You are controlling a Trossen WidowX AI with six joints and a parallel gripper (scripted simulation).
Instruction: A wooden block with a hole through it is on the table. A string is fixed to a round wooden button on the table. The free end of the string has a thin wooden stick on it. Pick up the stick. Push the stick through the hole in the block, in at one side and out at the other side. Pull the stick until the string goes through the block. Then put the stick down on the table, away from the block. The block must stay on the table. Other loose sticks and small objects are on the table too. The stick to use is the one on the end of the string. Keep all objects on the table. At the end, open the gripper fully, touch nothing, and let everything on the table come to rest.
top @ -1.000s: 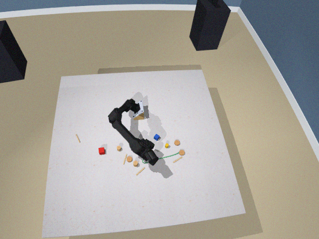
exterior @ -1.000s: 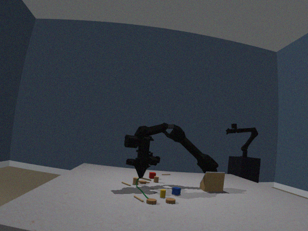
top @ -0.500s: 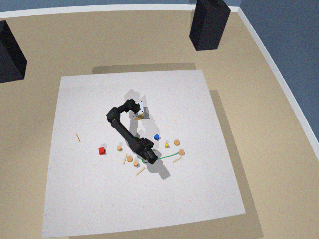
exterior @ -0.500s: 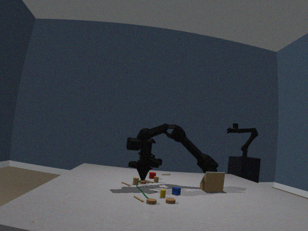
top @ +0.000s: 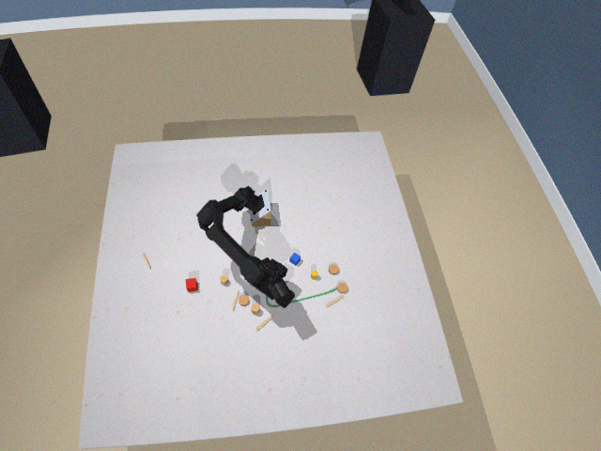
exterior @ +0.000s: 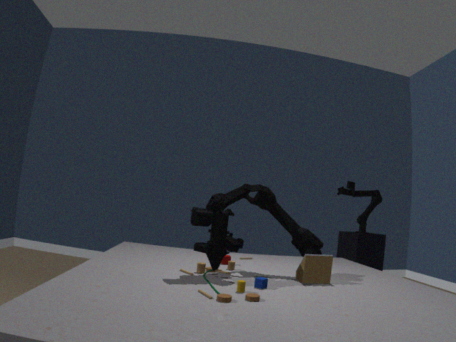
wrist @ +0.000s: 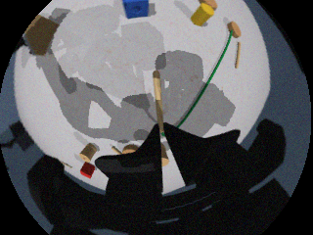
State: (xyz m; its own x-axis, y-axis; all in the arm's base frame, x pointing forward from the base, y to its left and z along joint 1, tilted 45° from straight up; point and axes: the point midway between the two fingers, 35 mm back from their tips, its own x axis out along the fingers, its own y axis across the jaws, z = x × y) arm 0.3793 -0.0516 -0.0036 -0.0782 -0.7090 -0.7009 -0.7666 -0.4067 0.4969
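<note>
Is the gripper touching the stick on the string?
Touching. In the wrist view, the gripper is shut on the stick, the green string trailing off it.

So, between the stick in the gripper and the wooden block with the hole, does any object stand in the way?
The gripper holds the stick. The blue cube lies beside the straight line to the block; nothing visible stands on it.
</note>
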